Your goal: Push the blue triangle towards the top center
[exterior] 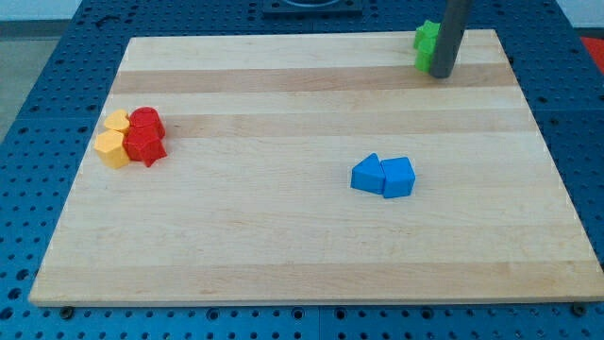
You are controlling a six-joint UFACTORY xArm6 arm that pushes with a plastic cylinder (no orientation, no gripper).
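Observation:
Two blue blocks lie touching a little right of the board's middle: a blue triangle-like block (pixel 366 174) on the left and a blue cube-like block (pixel 398 177) on the right. My tip (pixel 441 74) is near the view's top right, far above and to the right of the blue blocks. It stands right next to two green blocks (pixel 427 46), whose right side the rod partly hides.
At the view's left a cluster holds two red blocks (pixel 145 135) and two yellow blocks (pixel 113 139), touching one another. The wooden board (pixel 302 255) lies on a blue perforated table.

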